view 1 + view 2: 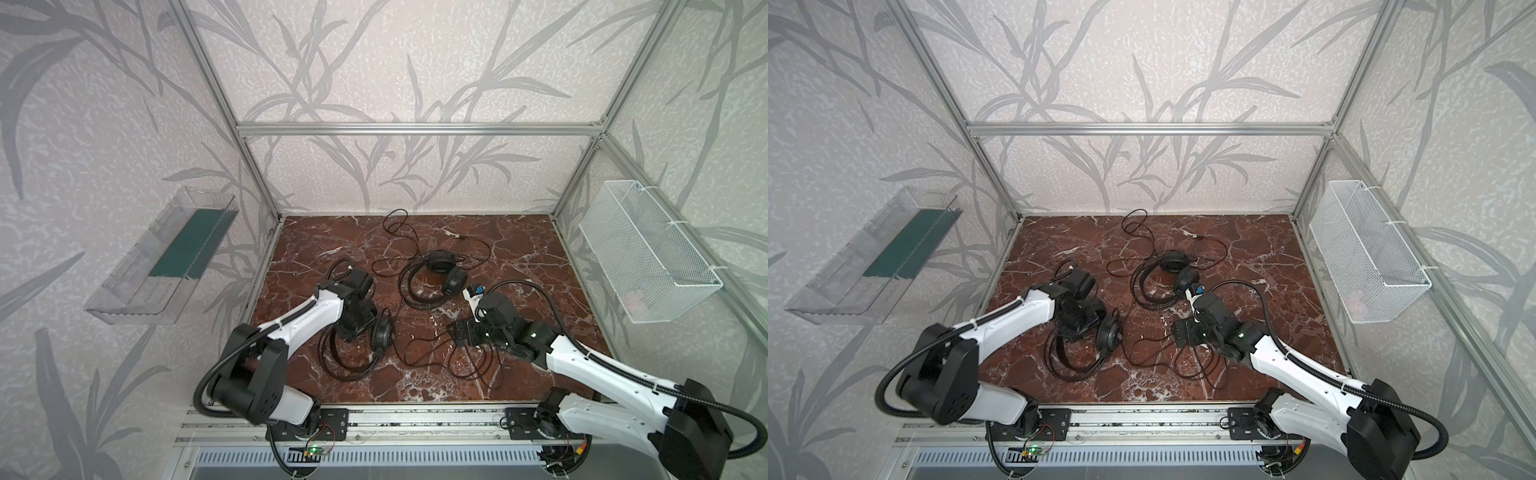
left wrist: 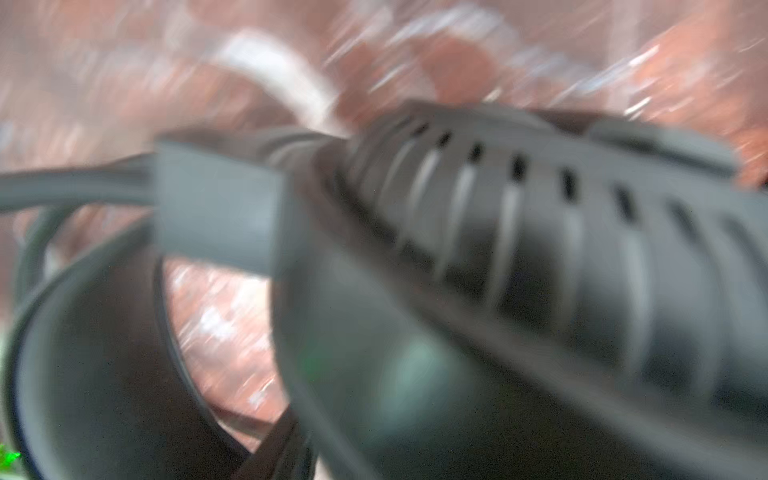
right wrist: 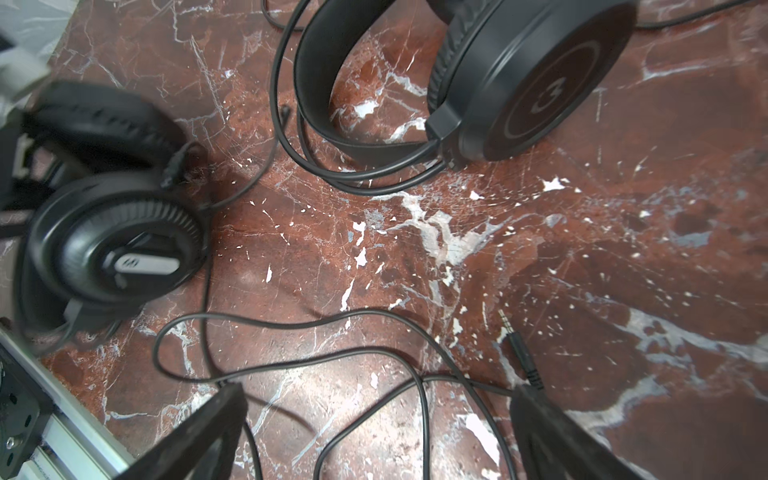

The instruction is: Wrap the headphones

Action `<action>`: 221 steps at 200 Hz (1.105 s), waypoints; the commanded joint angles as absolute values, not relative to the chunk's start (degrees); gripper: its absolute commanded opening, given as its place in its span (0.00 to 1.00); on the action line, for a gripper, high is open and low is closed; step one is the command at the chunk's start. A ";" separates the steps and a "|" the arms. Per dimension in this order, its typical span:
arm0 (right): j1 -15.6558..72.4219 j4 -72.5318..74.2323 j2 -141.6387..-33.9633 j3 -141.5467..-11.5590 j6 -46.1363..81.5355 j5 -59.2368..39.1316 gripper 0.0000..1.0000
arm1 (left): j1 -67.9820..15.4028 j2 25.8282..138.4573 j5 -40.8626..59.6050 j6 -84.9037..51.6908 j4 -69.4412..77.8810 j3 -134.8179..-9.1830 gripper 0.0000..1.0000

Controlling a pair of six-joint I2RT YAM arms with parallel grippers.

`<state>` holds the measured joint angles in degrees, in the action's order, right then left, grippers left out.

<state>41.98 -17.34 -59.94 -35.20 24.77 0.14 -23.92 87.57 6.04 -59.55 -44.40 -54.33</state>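
Sitting on the red stone table (image 1: 519,257) are two black headsets. The near headset (image 1: 382,337) lies on the near left. The far headset (image 1: 441,266) lies in the middle, a bit farther back. The left gripper (image 1: 353,330) is down right on the near headset. Its camera shows only a blurry earcup (image 2: 540,249) very close, so I cannot tell if its fingers are apart or pinching. The right gripper (image 3: 376,392) hangs low over the loose cable (image 3: 249,321) on the near right. Its fingers (image 3: 199,432) are wide apart and hold nothing. The plug (image 3: 521,349) lies just beside one finger.

What could go wrong? I think the thin cable could slip out when the right fingers close, because it lies flat on the table and is very skinny. The cable makes loops that cross each other, so pulling one part could make a knot. The two headsets lie near each other, so a tug could drag the far one too, or catch the far cable (image 1: 386,220). If the left gripper lets the near headset slide, the wrapping could come out loose.

Counting now: two headsets, two long cables, two arms, two grippers. One clear tray (image 1: 158,266) hangs on the left wall and one white wire basket (image 1: 648,257) on the right wall.
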 commanded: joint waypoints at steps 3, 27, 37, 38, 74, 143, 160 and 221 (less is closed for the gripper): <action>42.36 -21.10 -57.00 -36.22 23.99 1.96 0.99 | -23.88 95.76 0.71 -51.66 -45.52 -63.51 0.51; 42.36 -22.98 -54.81 -35.86 24.17 2.32 0.99 | -23.90 98.50 2.79 -51.11 -45.60 -68.25 0.51; 42.36 -23.57 -53.79 -35.49 24.33 2.52 0.99 | -23.89 97.21 3.47 -51.59 -45.31 -68.64 0.53; 42.36 -23.57 -53.79 -35.49 24.33 2.52 0.99 | -23.85 96.99 3.54 -51.63 -45.29 -68.64 0.54; 42.43 -24.67 -51.72 -34.73 25.00 2.12 0.99 | -23.16 89.07 4.45 -49.93 -50.66 -69.38 0.77; 43.10 -23.31 -52.61 -34.80 25.71 0.30 0.99 | -4.22 75.03 5.70 -34.16 -55.87 -59.77 0.99; 43.99 -21.76 -53.96 -34.80 26.09 0.42 0.99 | -4.27 74.99 6.98 -29.70 -52.32 -58.75 0.99; 50.03 -20.87 -57.77 -35.54 27.92 3.58 0.99 | -4.27 78.85 2.76 -25.51 -49.57 -55.36 0.99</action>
<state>48.31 -22.35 -57.43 -35.09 26.57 1.91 -4.23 80.03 3.29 -28.99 -51.62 -55.92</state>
